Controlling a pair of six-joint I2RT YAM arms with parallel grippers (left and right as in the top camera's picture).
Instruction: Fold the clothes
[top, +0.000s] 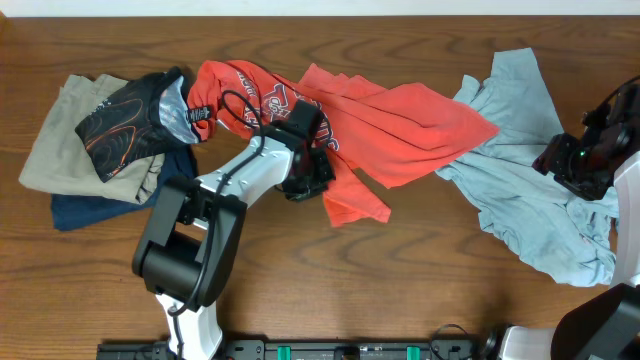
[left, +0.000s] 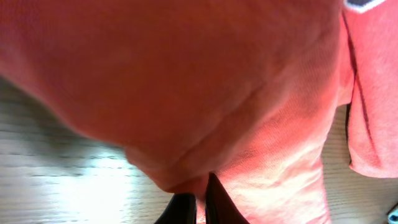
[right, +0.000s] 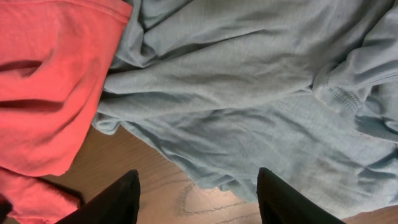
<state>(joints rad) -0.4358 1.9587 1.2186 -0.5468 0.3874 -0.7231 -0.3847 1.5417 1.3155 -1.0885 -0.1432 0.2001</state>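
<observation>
Two tools, two different states: my left tool (left: 200, 190) was pinched together on a fold of the red T-shirt (top: 400, 125), near that shirt's lower edge. My right tool (right: 198, 177) hung with its fingers apart, holding nothing, above the blue-grey shirt (top: 520, 190) that lay just right of the red T-shirt on the counter (top: 400, 290). The red T-shirt was bunched and twisted, not flat. I judged the pinch to be thin; it might have caught only one layer, and a lift could have let the cloth slide out. The red T-shirt's right tip overlapped the blue-grey shirt, so a pull could have dragged both together. Its left end lay against the black patterned top (top: 130, 125) on the pile, which a hard tug might have upset.
</observation>
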